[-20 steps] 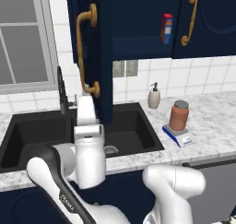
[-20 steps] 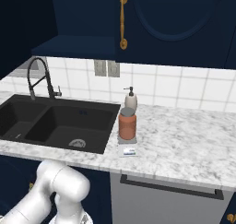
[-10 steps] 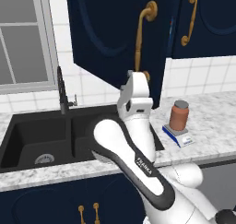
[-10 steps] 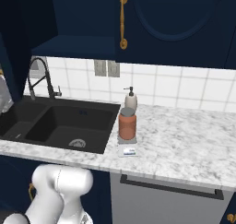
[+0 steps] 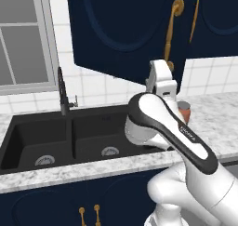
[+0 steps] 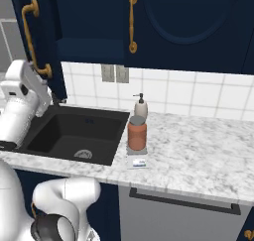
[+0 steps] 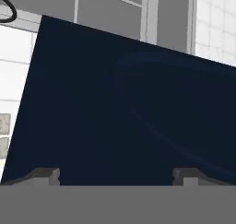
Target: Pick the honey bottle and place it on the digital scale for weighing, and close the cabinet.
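In the left base view, the navy-blue panelled wall cabinet hung above the black double sink, one door swung partly out with its long curved brass handle at the free edge. The white arm reached up from the lower right, its hand just below that handle. Past the arm, to the right of the sink, a sliver of the reddish-brown honey bottle with a grey cap stood on the speckled marble table.

In the right base view, the honey bottle stood upright on the small flat digital scale with a grey plate and blue-and-white base, just right of the sink. A cream pump soap dispenser stood directly behind the bottle. The cabinet door above the sink's left side stood ajar.

In the hand view, the gripper faced the dark blue door panel close up; its two tips stood far apart, spread wide and holding nothing.
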Motion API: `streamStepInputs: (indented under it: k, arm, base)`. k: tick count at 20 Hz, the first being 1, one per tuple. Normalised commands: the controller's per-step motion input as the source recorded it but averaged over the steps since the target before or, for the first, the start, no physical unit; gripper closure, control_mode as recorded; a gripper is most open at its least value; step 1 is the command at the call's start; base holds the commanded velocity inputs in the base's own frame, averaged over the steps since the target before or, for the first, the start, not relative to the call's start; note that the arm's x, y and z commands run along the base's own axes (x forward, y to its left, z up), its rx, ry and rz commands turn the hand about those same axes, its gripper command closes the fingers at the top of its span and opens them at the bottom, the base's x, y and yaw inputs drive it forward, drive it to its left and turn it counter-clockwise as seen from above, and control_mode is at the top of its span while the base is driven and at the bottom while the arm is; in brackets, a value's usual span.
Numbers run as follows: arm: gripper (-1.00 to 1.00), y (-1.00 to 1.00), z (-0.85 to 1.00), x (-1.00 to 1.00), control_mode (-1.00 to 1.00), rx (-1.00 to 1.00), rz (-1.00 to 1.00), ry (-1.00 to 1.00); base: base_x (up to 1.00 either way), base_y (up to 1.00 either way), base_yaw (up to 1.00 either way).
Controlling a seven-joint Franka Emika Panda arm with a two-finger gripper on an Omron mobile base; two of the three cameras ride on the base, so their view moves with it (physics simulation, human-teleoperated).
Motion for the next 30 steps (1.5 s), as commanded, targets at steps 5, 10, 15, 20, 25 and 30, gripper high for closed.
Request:
streamStepInputs:
  k: [5,10,15,20,25,30]
  arm:
    - [-1.0,0.18,0.23,0.99,-1.0,-0.15,-0.37,-0.13]
    - [-1.0,-0.05,0.28,0.68,-1.0,0.0,-0.15,0.0]
    - [-1.0,-0.06,0.03,0.57,-1.0,-0.02,0.0,-0.15]
    - [-1.0,-0.16,0.0,0.65,-1.0,0.0,0.0,-0.08]
    - [-1.0,-0.23,0.0,0.98,-1.0,0.0,0.01,0.0]
    - [-1.0,-0.14,-0.02,0.9,-1.0,0.0,0.02,-0.03]
  base:
    - [0.0,0.0,0.0]
    - [0.0,0.0,0.0]
    - [0.0,0.0,0.0]
    - [0.0,0.0,0.0]
    - [0.0,0.0,0.0]
    - [0.0,0.0,0.0]
